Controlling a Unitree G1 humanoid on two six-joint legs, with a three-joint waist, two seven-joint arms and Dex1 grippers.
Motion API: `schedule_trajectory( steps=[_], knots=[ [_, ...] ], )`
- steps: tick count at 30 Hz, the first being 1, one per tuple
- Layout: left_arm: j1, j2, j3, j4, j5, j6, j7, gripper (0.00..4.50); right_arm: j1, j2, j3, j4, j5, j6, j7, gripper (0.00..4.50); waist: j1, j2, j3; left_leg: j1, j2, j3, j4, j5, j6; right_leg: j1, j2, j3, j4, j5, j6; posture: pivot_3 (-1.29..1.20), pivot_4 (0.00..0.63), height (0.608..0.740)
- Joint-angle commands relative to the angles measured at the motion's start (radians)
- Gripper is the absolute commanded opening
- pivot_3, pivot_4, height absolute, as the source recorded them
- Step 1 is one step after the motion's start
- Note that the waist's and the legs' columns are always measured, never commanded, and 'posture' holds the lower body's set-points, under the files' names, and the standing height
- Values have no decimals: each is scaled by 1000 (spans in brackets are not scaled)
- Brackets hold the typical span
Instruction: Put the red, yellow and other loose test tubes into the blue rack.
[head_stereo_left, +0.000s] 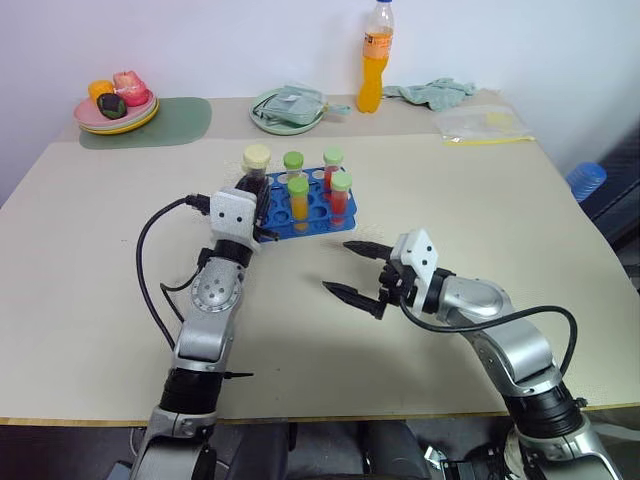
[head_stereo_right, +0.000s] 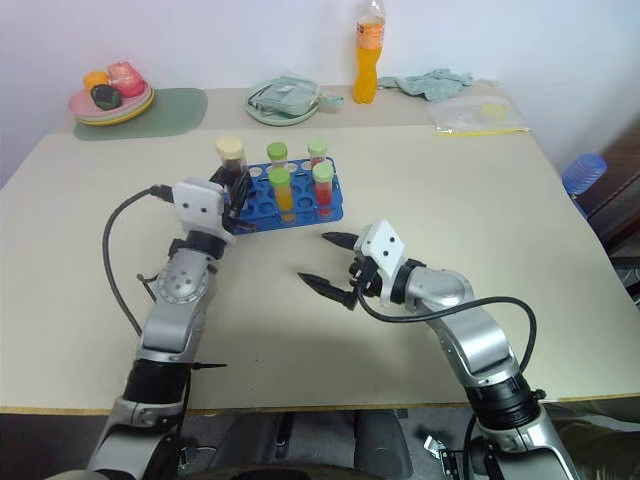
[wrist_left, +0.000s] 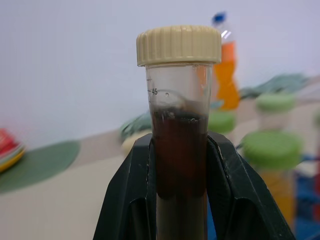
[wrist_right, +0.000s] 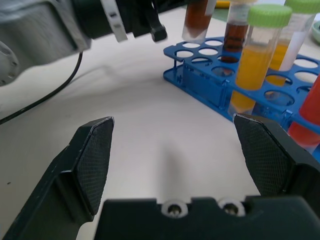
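Note:
The blue rack (head_stereo_left: 312, 224) stands on the table's middle, a little toward the far side, with several capped tubes upright in its holes. Among them are a yellow tube (head_stereo_left: 299, 200) with a green cap and a red tube (head_stereo_left: 340, 196) with a pale green cap. My left gripper (head_stereo_left: 257, 192) is shut on the dark maroon tube (wrist_left: 180, 150), which has a cream cap (head_stereo_left: 257, 155). It holds this tube upright over the rack's left end. My right gripper (head_stereo_left: 337, 266) hovers open and empty over bare table, just in front of the rack (wrist_right: 200, 75).
Along the far edge stand an orange drink bottle (head_stereo_left: 375, 60), a green plate with a cloth (head_stereo_left: 288, 110), a plate of toy food (head_stereo_left: 115, 105) on a green mat (head_stereo_left: 170, 125), a rag (head_stereo_left: 430, 92) and a plastic bag (head_stereo_left: 480, 122). A blue ridged object (head_stereo_left: 587, 180) is off the table's right side.

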Motion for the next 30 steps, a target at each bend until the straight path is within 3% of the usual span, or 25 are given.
schedule_trajectory(
  steps=[1,16,26,30],
  knots=[
    [-43,-12,-3,22,33,-6,28,744,-1,4,-13,-49,3,-11,-9,4235,1,0,0,0,0,0,0,0,0,0,0,0,0,0,0,0,150,740],
    [-78,-57,4,130,20,14,14,744,-1,1,-12,-51,5,-12,-12,4235,1,0,0,0,0,-1,0,0,0,0,0,0,0,0,0,0,150,740],
    [-97,-73,33,209,-28,-102,6,744,-9,-1,-13,-47,6,-12,-6,4235,2,0,0,0,0,-1,0,0,0,0,0,0,0,0,0,0,150,740],
    [-76,-76,47,195,-59,-115,-12,2699,-8,-10,-23,-48,9,-13,-1,4235,0,0,0,0,0,-1,0,0,0,0,0,0,0,0,0,0,150,740]
  ],
)
